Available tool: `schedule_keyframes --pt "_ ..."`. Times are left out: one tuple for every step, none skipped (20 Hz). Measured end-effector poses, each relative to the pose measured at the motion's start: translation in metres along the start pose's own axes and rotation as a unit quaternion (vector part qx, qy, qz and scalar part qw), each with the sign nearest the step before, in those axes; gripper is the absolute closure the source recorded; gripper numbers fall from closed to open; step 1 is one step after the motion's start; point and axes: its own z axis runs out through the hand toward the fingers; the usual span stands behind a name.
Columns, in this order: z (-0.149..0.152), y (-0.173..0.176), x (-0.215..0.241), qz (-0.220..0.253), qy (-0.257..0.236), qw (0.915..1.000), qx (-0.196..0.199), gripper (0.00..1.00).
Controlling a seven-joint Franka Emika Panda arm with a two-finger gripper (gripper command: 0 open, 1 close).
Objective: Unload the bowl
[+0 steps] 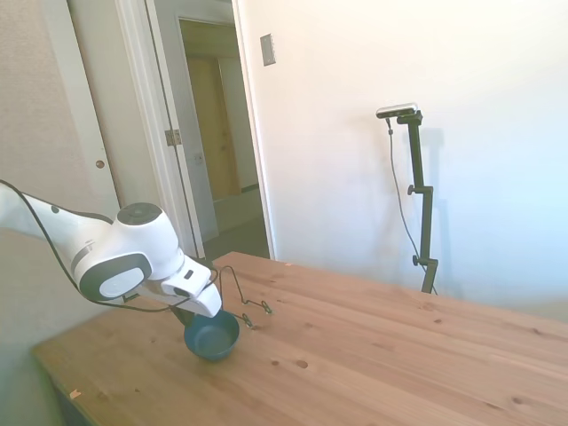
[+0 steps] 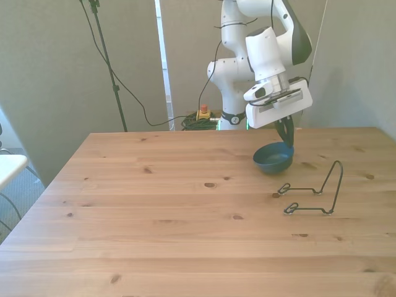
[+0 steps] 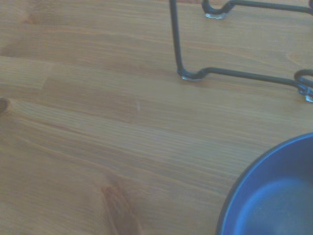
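The small dark blue bowl point(image 2: 272, 158) sits low on the wooden table point(image 2: 154, 204), toward the far edge on the front view's right. My gripper point(image 2: 286, 141) reaches down from above, and its dark fingers are pinched together on the bowl's rim at the side nearest the arm. From the side, the bowl point(image 1: 211, 337) is just under the gripper point(image 1: 184, 315) and slightly tilted. In the wrist view, part of the bowl's blue rim and inside point(image 3: 279, 196) fills one corner.
A thin black wire rack point(image 2: 315, 192) stands empty on the table just beside the bowl, toward the camera in the front view. The rack point(image 1: 244, 297) and its feet point(image 3: 234, 73) also show in the other views.
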Motion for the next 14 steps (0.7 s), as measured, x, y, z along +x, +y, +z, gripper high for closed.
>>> schedule_keyframes --pt "0.002 0.000 0.000 0.001 -0.007 1.0000 -0.002 0.00" --pt "0.006 0.000 0.000 0.000 -0.018 0.9998 -0.007 0.00" --pt "0.009 -0.002 0.000 -0.002 -0.032 0.9993 -0.017 0.00" --pt "0.012 -0.004 0.001 -0.004 -0.042 0.9989 -0.022 0.00" --pt "0.013 -0.007 0.002 -0.005 -0.048 0.9985 -0.023 0.00" --pt "0.015 -0.009 0.004 -0.005 -0.053 0.9983 -0.024 0.00" --pt "0.017 -0.011 0.006 -0.005 -0.056 0.9981 -0.025 0.00" --pt "0.018 -0.012 0.006 -0.005 -0.059 0.9979 -0.026 0.00" --pt "0.020 -0.013 0.007 -0.006 -0.061 0.9978 -0.026 0.00" --pt "0.021 -0.014 0.007 -0.007 -0.061 0.9977 -0.027 0.00" --pt "0.022 -0.014 0.006 -0.008 -0.062 0.9977 -0.028 0.00" --pt "0.022 -0.014 0.006 -0.010 -0.062 0.9976 -0.029 0.00" --pt "0.022 -0.015 0.006 -0.012 -0.062 0.9976 -0.030 0.00" --pt "0.022 -0.015 0.006 -0.013 -0.061 0.9975 -0.031 0.00"
